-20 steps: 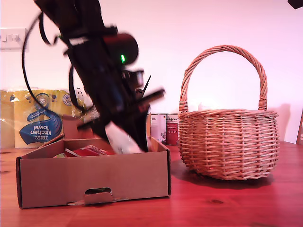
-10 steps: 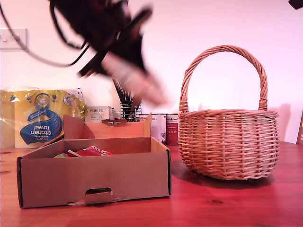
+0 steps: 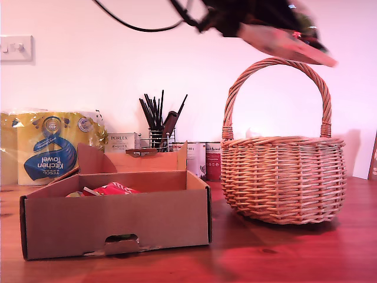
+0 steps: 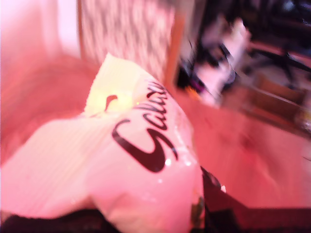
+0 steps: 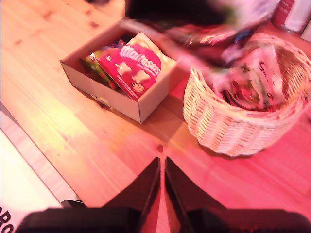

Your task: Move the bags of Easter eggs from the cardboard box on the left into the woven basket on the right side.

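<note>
My first gripper [image 3: 253, 26] is shut on a cream-white bag of Easter eggs [image 3: 288, 44], held high over the handle of the woven basket [image 3: 283, 177] at the exterior view's right. The first wrist view is filled by that bag [image 4: 131, 170], with dark lettering on it. The cardboard box [image 3: 118, 224] stands at the exterior view's left with a red bag [image 3: 109, 189] inside. My second gripper [image 5: 162, 170] hangs high above the table, shut on nothing. From there I see the box [image 5: 102, 82], its red bag [image 5: 133, 68] and the basket [image 5: 233, 126] holding several bags [image 5: 257, 73].
Behind the box stand a yellow-and-blue kitchen towel pack [image 3: 50, 147], a wire pot of black brushes [image 3: 159, 127] and tins [image 3: 206, 159]. The first arm's blurred body [image 5: 184, 19] crosses above the basket in the second wrist view.
The first arm lifted the cream-white bag out of the box and swung it up and towards the exterior view's right, to above the basket's handle.
</note>
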{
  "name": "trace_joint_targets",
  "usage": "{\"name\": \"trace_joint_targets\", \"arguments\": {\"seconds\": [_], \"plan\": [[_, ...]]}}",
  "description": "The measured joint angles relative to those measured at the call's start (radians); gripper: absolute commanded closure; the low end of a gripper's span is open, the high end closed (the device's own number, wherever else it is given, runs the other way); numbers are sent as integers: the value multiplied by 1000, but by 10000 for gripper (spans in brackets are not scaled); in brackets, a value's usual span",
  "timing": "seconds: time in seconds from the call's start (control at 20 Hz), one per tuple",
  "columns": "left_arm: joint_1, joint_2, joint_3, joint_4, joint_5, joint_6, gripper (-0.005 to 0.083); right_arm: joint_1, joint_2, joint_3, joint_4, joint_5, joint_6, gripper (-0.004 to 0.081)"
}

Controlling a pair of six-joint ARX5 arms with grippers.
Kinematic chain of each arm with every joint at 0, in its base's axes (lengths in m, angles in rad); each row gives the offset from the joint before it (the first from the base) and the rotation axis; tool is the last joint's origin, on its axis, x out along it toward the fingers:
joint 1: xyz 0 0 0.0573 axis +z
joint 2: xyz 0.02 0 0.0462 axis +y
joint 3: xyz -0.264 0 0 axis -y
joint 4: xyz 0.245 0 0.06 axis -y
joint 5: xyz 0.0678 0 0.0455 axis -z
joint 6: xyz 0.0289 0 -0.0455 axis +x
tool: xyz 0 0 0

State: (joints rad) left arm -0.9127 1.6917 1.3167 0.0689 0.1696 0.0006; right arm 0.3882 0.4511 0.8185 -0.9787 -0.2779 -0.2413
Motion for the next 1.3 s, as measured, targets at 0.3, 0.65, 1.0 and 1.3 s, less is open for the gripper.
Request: {"name": "trace_joint_targets", "arguments": {"seconds": [0.3,0.65,1.0,1.3], "plan": [[-16,198,0,195,-181,225,796,0,-42,0,-40,0,0,783],[-27,203,0,259,-251,289,520,0,-42,0,-40,0,0,783],[-30,214,0,309,-273,291,223,0,-42,0,-40,0,0,783],[-39,214,2,251,-294,292,642,0,-42,0,-40,0,0,783]]}}
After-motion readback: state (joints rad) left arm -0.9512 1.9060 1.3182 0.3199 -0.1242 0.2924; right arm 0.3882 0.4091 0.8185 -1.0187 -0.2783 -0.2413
